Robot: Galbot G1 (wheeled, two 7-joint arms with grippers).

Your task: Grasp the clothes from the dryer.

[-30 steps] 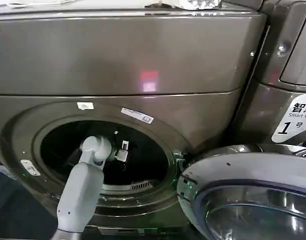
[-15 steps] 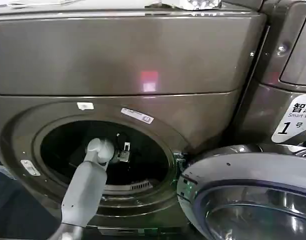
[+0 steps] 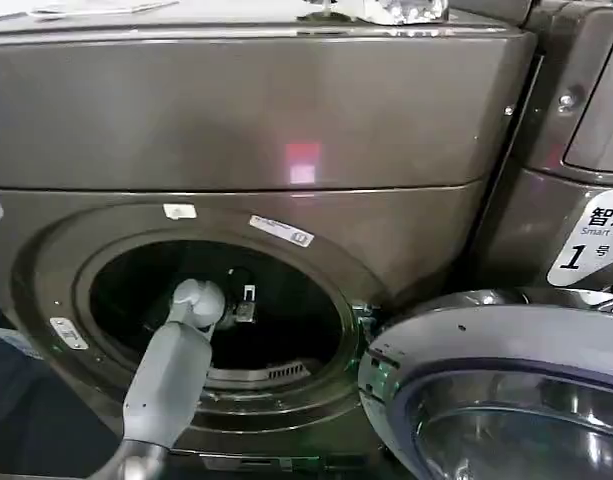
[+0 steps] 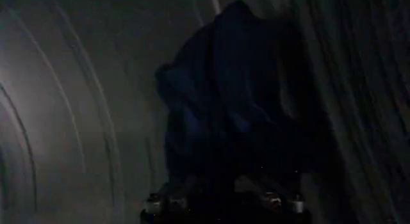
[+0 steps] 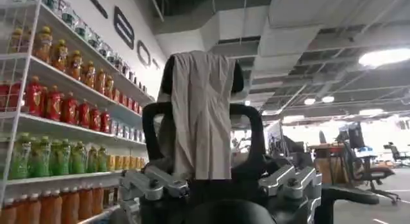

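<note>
The dryer (image 3: 246,110) stands in front of me with its round opening (image 3: 286,330) uncovered. My left arm reaches through it, and the left gripper (image 3: 244,303) is inside the dark drum. In the left wrist view, a dark blue piece of clothing (image 4: 237,104) lies heaped against the ribbed drum wall (image 4: 70,116), just ahead of the gripper. In the right wrist view, my right gripper (image 5: 204,84) points up toward the ceiling, away from the dryer. It holds nothing; a beige cloth (image 5: 202,116) hangs over a black chair beyond it.
The dryer's round door (image 3: 486,330) hangs open at the lower right, close to the opening. A second machine (image 3: 576,120) with a white "1" label stands to the right. In the right wrist view, shelves of bottles (image 5: 57,110) and an office area lie behind.
My left arm has moved slightly to the right and a little deeper into the drum. The dryer door has not moved.
</note>
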